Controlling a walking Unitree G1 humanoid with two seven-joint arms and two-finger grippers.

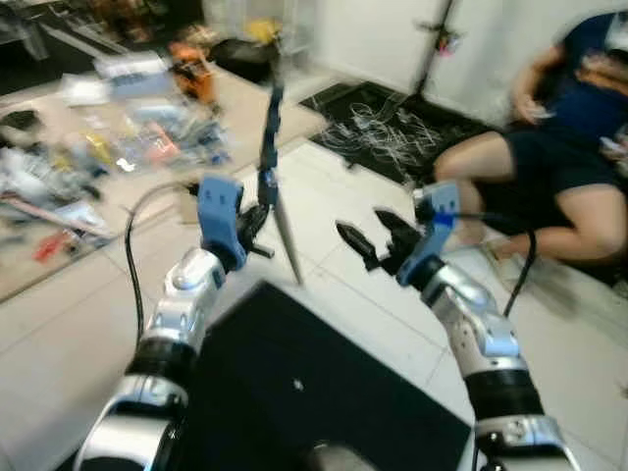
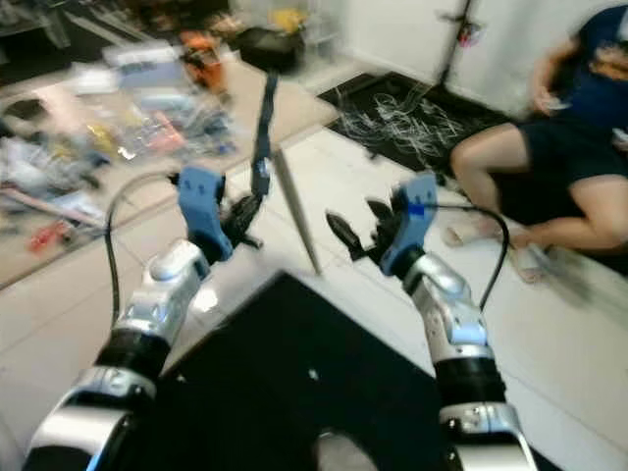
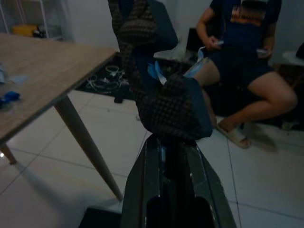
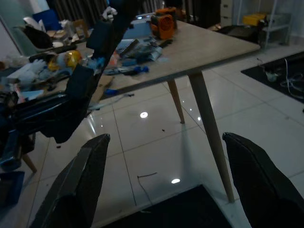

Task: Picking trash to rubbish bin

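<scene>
A: Over the black mat, near the robot: both arms raised. The left gripper (image 1: pixel 257 221) is clamped on a long dark strip of trash (image 1: pixel 270 123) that stands up above the fingers, in front of the table leg (image 1: pixel 287 235).

B: The left wrist view adds detail: the strip (image 3: pixel 161 90) is a dark checked material, folded and bunched right at the fingertips, with a bit of light blue in it. The head views give only a thin blurred outline.

A: The right gripper (image 1: pixel 378 240) sits just right of the left one, fingers spread, nothing between them. Its wrist view shows the two fingers (image 4: pixel 85 180) well apart.

B: That view also shows the wooden table (image 4: pixel 209 47) strewn with clutter on the far left. A seated person (image 1: pixel 549 167) is far right on the tiled floor (image 1: pixel 59 334).
</scene>
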